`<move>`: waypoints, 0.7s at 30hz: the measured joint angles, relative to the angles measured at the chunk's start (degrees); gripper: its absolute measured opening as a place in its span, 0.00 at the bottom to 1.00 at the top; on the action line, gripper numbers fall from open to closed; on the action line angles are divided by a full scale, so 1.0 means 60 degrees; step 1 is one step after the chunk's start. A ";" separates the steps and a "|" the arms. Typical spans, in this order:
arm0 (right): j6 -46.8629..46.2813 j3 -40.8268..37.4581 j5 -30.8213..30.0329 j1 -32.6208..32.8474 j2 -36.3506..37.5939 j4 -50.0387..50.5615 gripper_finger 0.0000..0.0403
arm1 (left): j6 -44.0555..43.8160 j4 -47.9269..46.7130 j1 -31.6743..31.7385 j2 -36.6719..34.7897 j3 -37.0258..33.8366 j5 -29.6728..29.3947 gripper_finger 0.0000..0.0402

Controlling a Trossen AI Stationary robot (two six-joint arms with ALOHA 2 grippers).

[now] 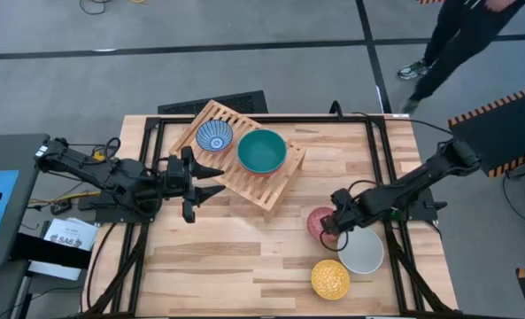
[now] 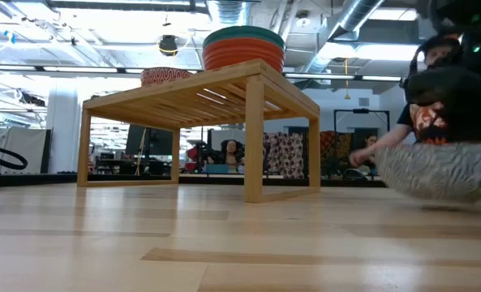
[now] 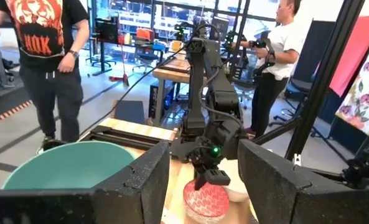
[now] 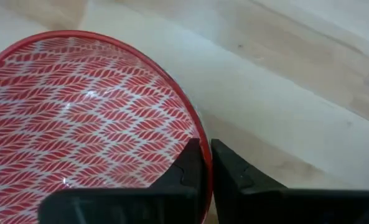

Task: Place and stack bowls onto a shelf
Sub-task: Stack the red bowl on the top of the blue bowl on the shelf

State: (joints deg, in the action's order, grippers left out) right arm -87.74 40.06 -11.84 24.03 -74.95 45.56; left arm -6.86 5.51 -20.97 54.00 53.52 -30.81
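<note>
pink-red patterned bowl (image 4: 84,118) fills frame left, right claw (image 4: 206,163) clamped on rim. shelf (image 1: 241,155) upper centre holds teal bowl (image 1: 262,151), blue-white bowl (image 1: 214,136). white bowl (image 1: 361,252), yellow bowl (image 1: 330,278) lower right on counter (image 1: 235,266), unplaced. left claw (image 1: 211,179) apart, centre-left.

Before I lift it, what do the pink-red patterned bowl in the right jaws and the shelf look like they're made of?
The pink-red patterned bowl looks like glazed ceramic: glossy highlights lie over a printed leaf pattern and it has a thin hard rim, though glossy melamine can't be ruled out. The shelf looks like light unfinished or matte wood, with visible grain, slats and square legs. The right gripper pinches the bowl's rim.
</note>
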 joint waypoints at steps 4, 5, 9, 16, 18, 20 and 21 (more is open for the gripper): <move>0.0468 0.0529 -0.0011 -0.0007 0.0612 0.0748 0.09 | -0.0675 0.0291 0.0000 0.0000 0.0000 0.0002 0.44; 0.0589 0.0710 -0.0020 -0.0007 0.0764 0.0975 0.09 | -0.0841 0.0399 0.0000 0.0008 0.0000 0.0004 0.44; 0.1122 0.1675 -0.0027 -0.0011 0.1169 0.1397 0.09 | -0.1462 0.0435 -0.0039 0.0289 0.0201 0.0042 0.44; 0.2143 0.3720 -0.0670 0.0079 0.0778 0.1681 0.09 | -0.1859 -0.2736 -0.0235 0.2231 0.2724 0.0355 0.44; 0.2411 0.4352 -0.1004 0.0140 0.0441 0.1714 0.09 | -0.2730 -0.3963 -0.0248 0.2936 0.3646 0.0477 0.44; 0.2673 0.4925 -0.1282 0.0219 0.0012 0.1673 0.09 | -0.4168 -0.4788 -0.0245 0.3607 0.4480 0.0646 0.44; 0.2821 0.5192 -0.1381 0.0260 -0.0216 0.1685 0.09 | -0.5027 -0.4979 -0.0232 0.3936 0.4833 0.0738 0.44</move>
State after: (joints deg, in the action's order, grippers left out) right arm -70.81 71.21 -20.12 25.59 -76.25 55.67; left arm -37.03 -24.37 -22.36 77.61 82.52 -26.38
